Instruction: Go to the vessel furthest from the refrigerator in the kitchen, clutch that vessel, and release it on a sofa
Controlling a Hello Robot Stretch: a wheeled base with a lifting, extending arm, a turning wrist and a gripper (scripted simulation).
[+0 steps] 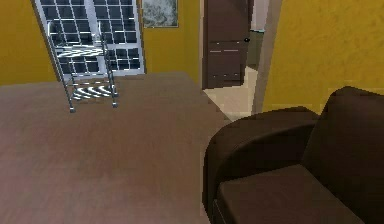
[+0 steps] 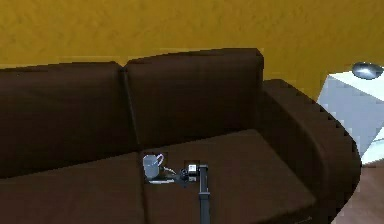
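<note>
Now a small grey cup (image 2: 152, 165) is at the seat of the brown sofa (image 2: 70, 110), beside the arm's (image 2: 203, 197) jaws; their grip I cannot tell. Only the release seems left.

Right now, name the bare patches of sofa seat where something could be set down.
Bare: the left seat cushion, between the picture's left edge and the middle seam; and the right seat cushion, between the arm and the rounded armrest. Crowded: by the seam, where a grey mug and the gripper stand close together.
</note>
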